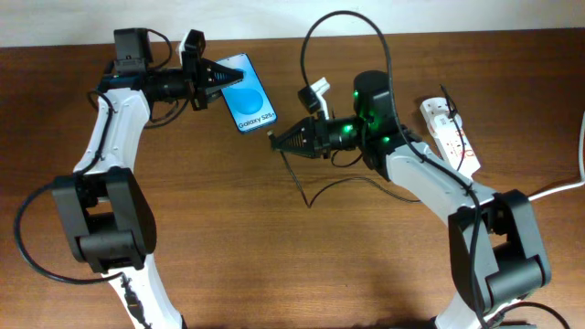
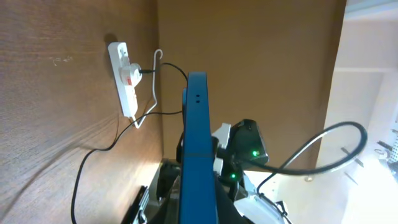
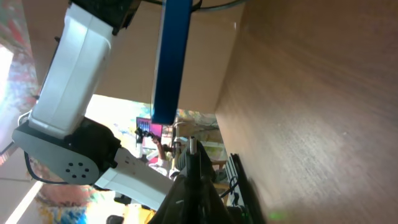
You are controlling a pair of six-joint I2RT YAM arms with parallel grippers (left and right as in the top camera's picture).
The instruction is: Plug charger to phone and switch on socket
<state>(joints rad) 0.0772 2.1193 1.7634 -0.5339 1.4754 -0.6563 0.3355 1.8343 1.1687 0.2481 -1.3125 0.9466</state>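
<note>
Brown wooden table (image 1: pixel 228 247) beneath everything, filling the overhead view. Across it, two white-and-black arms: left arm (image 1: pixel 114 137) reaching up and to the right, right arm (image 1: pixel 430 183) reaching left, green lights lit near its wrist.

At the right, partly covered by that arm, the socket (image 1: pixel 437 119): white, long, red switches on top, flat on the wood. Beyond it, a white cord (image 1: pixel 562 189) at the table's right edge.

Near top centre, the phone (image 1: pixel 245 94), clamped at its upper left end in the left gripper (image 1: pixel 219 77), jaws narrow on it. Blue screen turned up to the camera, black "Galaxy S25+" readable near its lower end, legible in the overhead view alone. Well apart from the socket, near the right gripper (image 1: pixel 277 141).

Thinnest of all, the charger (image 1: pixel 311 196): black cable curling on the wood below. Plug end pinched in the right gripper, jaws closed down on it.

From the left wrist: phone edge-on, a thin blue strip rising from the bottom of the frame, off the wood. Socket unobstructed there, a black cable meeting its side by a red switch.

From the right wrist: the same blue edge hanging from above, clear of the table. Small pale tip poking out between the shut fingers, aimed toward the phone's near end, close but apart.
</note>
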